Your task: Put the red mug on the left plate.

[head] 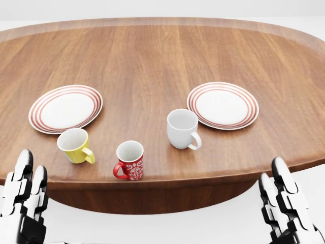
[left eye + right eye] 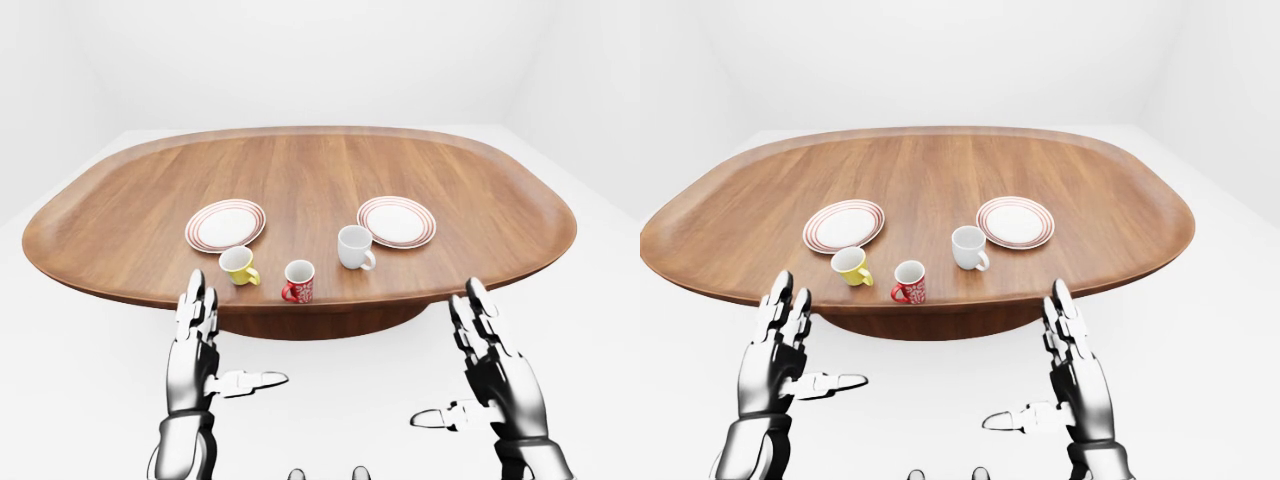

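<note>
White walls and floor surround an oval wooden bench (image 2: 300, 180). Both robot hands hang below its near rim, empty, fingers spread and upright, thumbs turned inward: left robot hand (image 2: 198, 345), right robot hand (image 2: 490, 365). Nearest the rim stands the red mug (image 1: 130, 160), upright, between a yellow mug (image 1: 75, 146) and a white mug (image 1: 182, 129). The left plate (image 1: 65, 108) lies beyond the yellow mug. A reach from the left could clip that yellow mug, I judge.

No readable text, label or number shows anywhere.
</note>
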You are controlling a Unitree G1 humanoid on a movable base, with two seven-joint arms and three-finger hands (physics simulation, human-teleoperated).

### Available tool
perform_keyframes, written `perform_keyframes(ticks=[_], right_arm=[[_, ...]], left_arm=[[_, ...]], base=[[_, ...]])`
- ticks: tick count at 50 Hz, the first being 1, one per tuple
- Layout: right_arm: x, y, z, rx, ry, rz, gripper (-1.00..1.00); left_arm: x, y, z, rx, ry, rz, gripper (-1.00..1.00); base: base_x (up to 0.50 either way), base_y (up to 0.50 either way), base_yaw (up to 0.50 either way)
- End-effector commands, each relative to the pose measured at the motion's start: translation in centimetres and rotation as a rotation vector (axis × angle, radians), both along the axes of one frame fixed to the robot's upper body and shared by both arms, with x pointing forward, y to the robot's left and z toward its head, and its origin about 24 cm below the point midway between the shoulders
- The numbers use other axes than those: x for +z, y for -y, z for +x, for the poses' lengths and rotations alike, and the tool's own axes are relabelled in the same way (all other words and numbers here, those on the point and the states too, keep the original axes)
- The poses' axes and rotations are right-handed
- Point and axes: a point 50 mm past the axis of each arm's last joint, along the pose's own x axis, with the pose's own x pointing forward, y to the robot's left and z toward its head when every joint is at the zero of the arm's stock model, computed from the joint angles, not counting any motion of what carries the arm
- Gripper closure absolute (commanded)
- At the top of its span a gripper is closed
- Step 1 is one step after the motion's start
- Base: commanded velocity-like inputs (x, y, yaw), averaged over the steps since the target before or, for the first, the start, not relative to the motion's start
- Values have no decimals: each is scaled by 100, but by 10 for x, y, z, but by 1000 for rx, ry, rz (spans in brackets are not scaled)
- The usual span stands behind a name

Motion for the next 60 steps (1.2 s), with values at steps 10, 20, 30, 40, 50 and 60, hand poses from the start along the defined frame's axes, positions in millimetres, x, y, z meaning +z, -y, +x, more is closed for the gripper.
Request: perform_keyframes(ticks=[10,20,30,40,50,60], right_arm=[[8,6,-9,-3,35,21,-100],[7,2,-2,12,35,-6,-100],[9,1,3,8,47,-14,-100],[9,2,2,7,47,-7,-100],[10,3,2,-6,51,-9,-100],[9,2,2,-2,49,0,-100]], left_arm=[[3,-2,-3,6,7,12,-100],[3,-1,0,15,11,15,-100],[4,2,1,9,12,29,-100],[3,3,2,5,11,29,-100],[4,5,0,-9,9,31,-100],[4,4,0,-9,11,30,-100]], base=[[0,0,0],[3,40,0],[4,50,0],[4,50,0],[4,50,0],[4,50,0]])
